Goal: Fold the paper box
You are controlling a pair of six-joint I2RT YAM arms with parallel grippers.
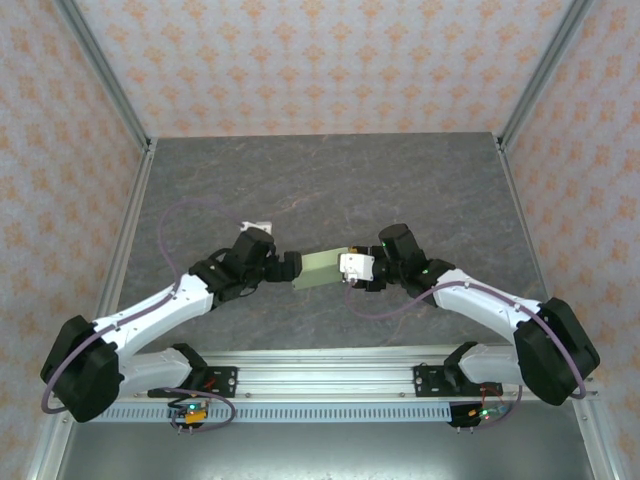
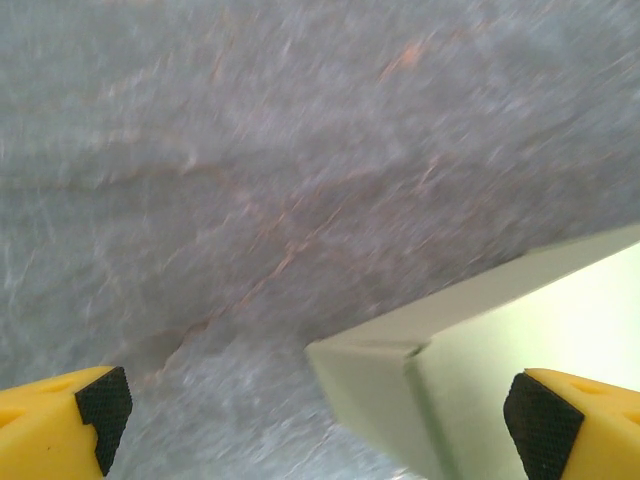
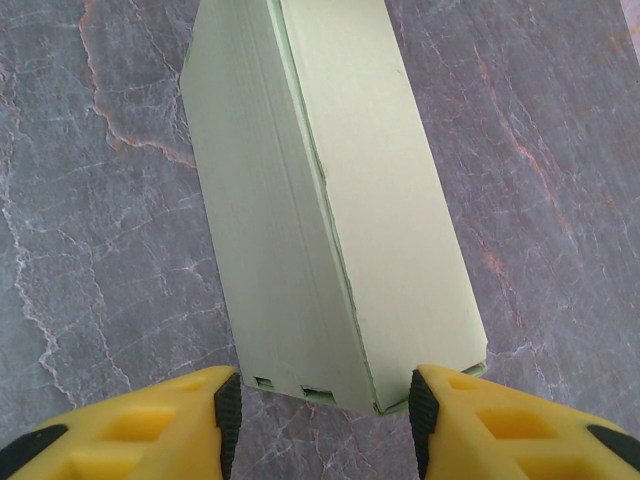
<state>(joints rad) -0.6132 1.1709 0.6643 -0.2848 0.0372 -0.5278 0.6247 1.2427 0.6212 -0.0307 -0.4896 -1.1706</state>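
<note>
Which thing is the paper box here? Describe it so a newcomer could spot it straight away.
Start from the grey marbled table; near its front middle the two arms meet. Between the left gripper and the right gripper is the paper box, a long, pale green card block. Nothing else there is pale green.

Bench [image 1: 320, 180]: dark grey marble-look top with pale and rust-coloured veins, takes up the middle of the top view and is the background in both wrist views, blurred in the left one. Back wall [image 1: 320, 60], left wall [image 1: 50, 150] and right wall [image 1: 600, 150]: cream wallpaper with an orange floral repeat. Silver metal posts run diagonally at upper left [image 1: 105, 70] and upper right [image 1: 545, 70]. Aluminium rail [image 1: 320, 365] crosses the lower frame, with a grey metal plate [image 1: 320, 450] under it.
</note>
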